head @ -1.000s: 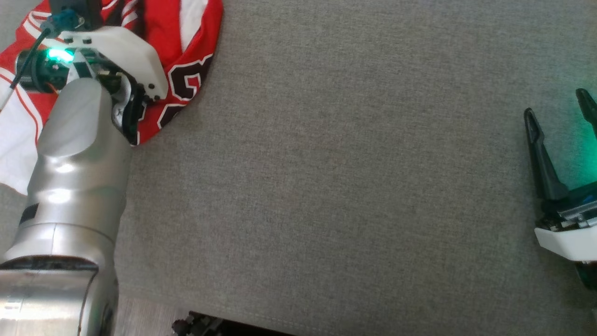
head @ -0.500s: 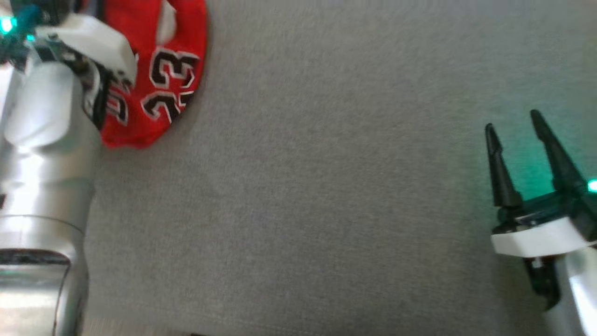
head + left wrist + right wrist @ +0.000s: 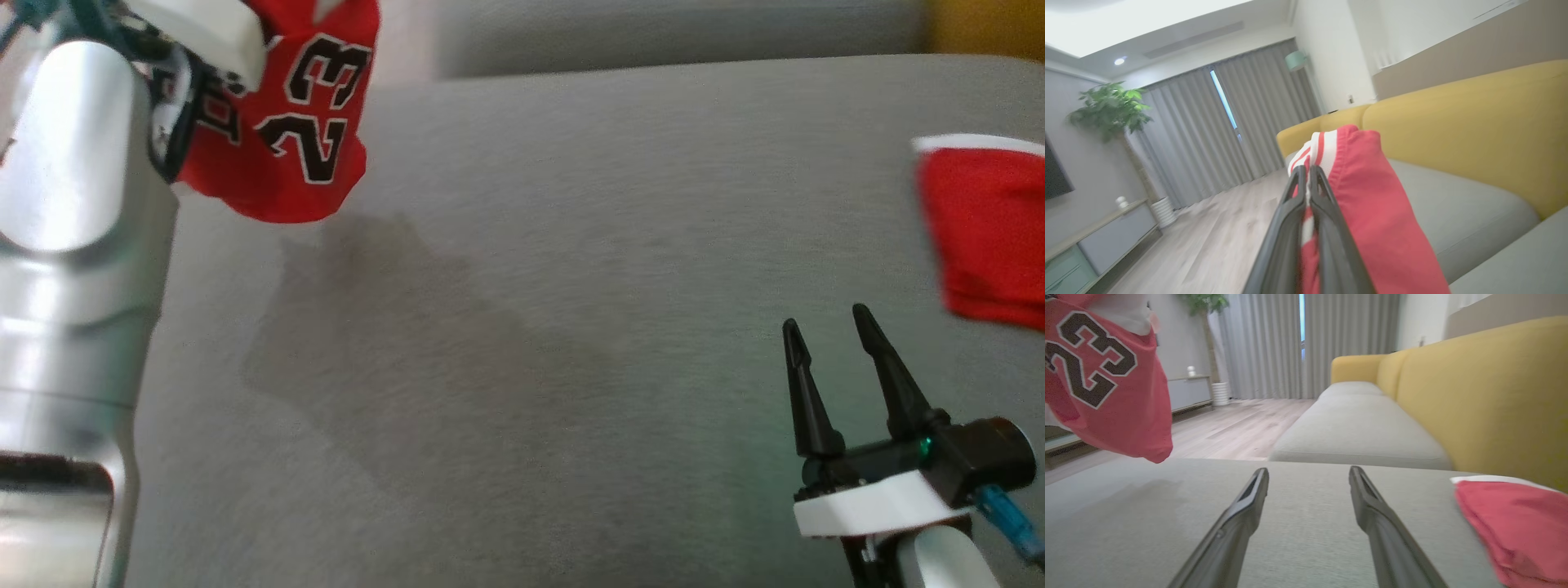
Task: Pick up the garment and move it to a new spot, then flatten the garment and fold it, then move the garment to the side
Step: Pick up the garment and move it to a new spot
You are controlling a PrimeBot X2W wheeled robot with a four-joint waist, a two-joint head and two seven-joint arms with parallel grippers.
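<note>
A red jersey [image 3: 286,131] with black "23" and white trim hangs in the air at the upper left, lifted off the grey cushion [image 3: 522,343]. My left gripper [image 3: 1306,171] is shut on its red and white edge [image 3: 1367,196]; in the head view those fingers are out of the picture, past the top edge. The jersey [image 3: 1102,379] also dangles at the upper left of the right wrist view. My right gripper [image 3: 829,327] stands open low at the right over bare cushion, with nothing between its fingers [image 3: 1245,506].
A second red cloth with a white edge [image 3: 988,229] lies on the cushion at the far right, close to the right gripper, and shows as red cloth [image 3: 1515,522]. Yellow sofa back [image 3: 1486,392] runs along the right. Wooden floor [image 3: 1224,428] lies beyond the cushion.
The head camera has tilted up and shifted. The jersey has risen off the cushion in the left gripper and now casts a shadow. The right gripper is lower in view, still open.
</note>
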